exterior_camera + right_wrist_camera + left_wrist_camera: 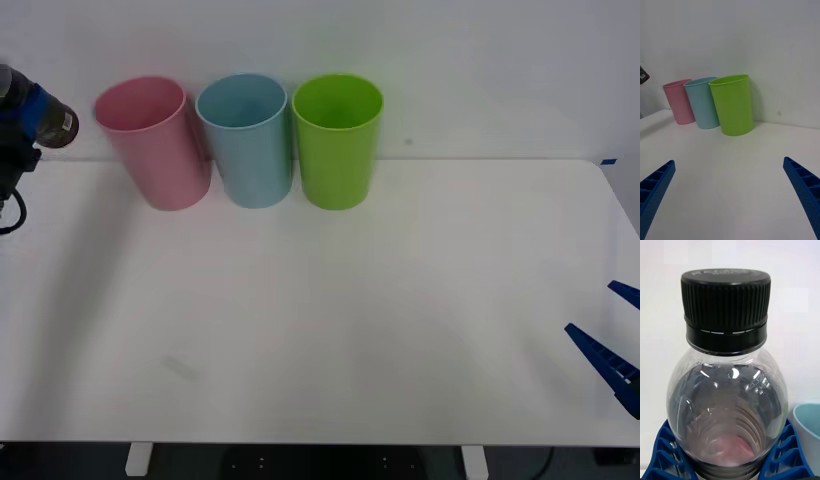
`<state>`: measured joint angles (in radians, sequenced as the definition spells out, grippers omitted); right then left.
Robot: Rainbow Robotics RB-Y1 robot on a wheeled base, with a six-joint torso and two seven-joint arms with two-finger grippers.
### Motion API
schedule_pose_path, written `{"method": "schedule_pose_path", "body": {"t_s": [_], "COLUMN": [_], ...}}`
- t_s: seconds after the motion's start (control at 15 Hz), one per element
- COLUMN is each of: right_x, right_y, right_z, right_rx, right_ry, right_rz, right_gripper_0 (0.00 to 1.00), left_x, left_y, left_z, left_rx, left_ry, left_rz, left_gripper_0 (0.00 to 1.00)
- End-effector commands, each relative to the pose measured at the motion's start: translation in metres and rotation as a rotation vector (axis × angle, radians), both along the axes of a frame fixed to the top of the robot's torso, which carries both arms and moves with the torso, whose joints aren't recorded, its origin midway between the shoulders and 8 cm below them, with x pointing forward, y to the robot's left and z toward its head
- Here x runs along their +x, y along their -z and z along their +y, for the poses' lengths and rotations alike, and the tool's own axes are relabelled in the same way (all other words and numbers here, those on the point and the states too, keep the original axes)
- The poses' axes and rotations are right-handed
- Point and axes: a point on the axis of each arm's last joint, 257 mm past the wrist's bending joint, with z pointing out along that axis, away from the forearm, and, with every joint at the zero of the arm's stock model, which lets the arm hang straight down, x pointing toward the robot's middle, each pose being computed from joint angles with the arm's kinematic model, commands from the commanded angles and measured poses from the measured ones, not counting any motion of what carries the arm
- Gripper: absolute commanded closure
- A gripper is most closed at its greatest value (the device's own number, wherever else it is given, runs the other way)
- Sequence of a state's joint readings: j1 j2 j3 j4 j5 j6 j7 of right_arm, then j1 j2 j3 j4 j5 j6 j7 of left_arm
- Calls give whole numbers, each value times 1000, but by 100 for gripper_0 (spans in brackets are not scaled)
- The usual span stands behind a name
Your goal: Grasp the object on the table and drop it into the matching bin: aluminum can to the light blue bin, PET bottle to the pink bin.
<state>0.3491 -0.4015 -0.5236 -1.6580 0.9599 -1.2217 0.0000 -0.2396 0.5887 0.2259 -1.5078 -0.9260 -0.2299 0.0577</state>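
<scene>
**Bottle held at left edge; pink bin lies to the right of my left gripper**

Left gripper [730, 461]: the blue ribbed fingers [668, 453] are closed on the lower body of the PET bottle [728, 390], one on each side, both touching it. Black cap [726, 307] points up, so the bottle's long axis runs across the line of the fingers. In the front view the bottle [52, 120] is in the air at the far left edge, tilted cap up with its base down toward the bins, above the table [320, 330] and not on it.

Key relation: the pink bin [155, 140] is the nearest bin, just to the right of the held bottle at about rim height. The bottle is beside the opening, not over it. The light blue bin [247, 138] stands next, touching or almost touching the pink one; the lime green bin [337, 138] is beyond that.

Judgement: the drop needs a short sideways carry until the bottle sits over the pink rim. Overshoot risks the blue bin.

Right gripper [730, 198]: fingers spread wide, empty, parked low at the table's right edge, well apart from the bins.
</scene>
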Motion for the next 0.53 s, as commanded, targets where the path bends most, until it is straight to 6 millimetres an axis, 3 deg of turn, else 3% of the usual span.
{"method": "schedule_pose_path", "body": {"t_s": [0.07, 0.27, 0.53], "right_x": [0, 0, 0], "right_y": [0, 0, 0], "right_z": [0, 0, 0], "right_rx": [0, 0, 0], "right_ry": [0, 0, 0], "right_rz": [0, 0, 0], "right_gripper_0": [0, 0, 0], "left_x": [25, 56, 93], "left_y": [-13, -19, -9], "left_z": [-9, -24, -56], "left_rx": [14, 48, 120], "left_ry": [23, 49, 78], "left_rz": [6, 36, 95], "left_gripper_0": [100, 100, 100]}}
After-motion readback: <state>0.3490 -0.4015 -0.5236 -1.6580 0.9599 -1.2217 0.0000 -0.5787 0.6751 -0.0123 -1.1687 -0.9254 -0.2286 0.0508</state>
